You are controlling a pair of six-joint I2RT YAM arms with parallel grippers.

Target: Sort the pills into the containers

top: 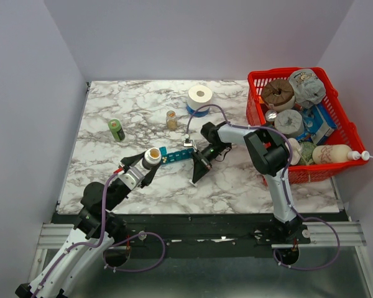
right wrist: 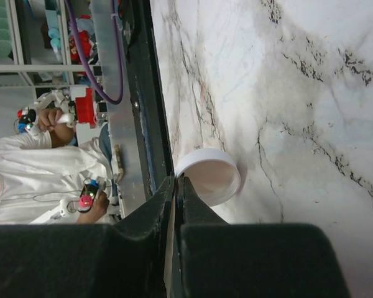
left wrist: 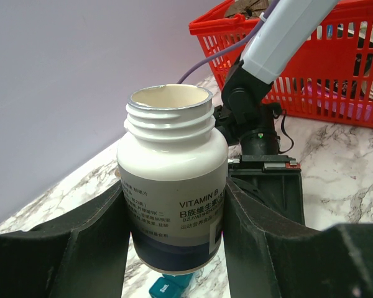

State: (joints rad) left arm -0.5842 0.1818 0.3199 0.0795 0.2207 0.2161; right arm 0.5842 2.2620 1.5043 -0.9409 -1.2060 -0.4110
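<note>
The step in hand looks like setting down the cap, judging from the uncapped bottle. The left gripper (top: 148,166) is clasping a white bottle (left wrist: 174,180) around its body, mouth up and tilting slightly. The right gripper (right wrist: 176,184), just right of it, is pinching what looks like the rim wall of a white cap (right wrist: 211,177) low over the table (top: 236,186). The teal pill organizer (top: 176,155) is lying between the two grippers, its left end passing under the bottle. The pills are not showing in any view (presumably they are inside the bottle).

The next move is calling for letting go of the cap on the table. I cannot tell whether the lids are standing open.

The bottle is smooth plastic with a threaded neck and a printed label. The cap is a shallow, plain round. The organizer is a rigid narrow strip, and the tabletop is looking glossy and marble-patterned.
</note>
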